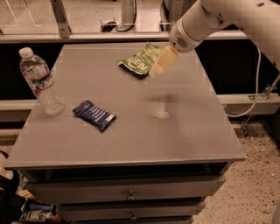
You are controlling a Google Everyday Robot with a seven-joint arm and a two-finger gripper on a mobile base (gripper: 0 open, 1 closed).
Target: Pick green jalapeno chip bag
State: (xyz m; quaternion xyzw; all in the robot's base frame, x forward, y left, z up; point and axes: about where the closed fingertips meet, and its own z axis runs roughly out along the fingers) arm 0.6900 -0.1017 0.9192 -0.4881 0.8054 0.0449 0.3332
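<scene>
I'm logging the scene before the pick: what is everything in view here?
green jalapeno chip bag: one, bright green, far middle of the table
snack packet: one, dark blue, left of the table's centre
water bottle: one, clear with a white cap, upright near the left edge
table: one, grey, drawers below
cable: one, white, right of the table
arm: one, white, reaching in from the upper right
gripper: one, cream, at the chip bag's right edge
</scene>
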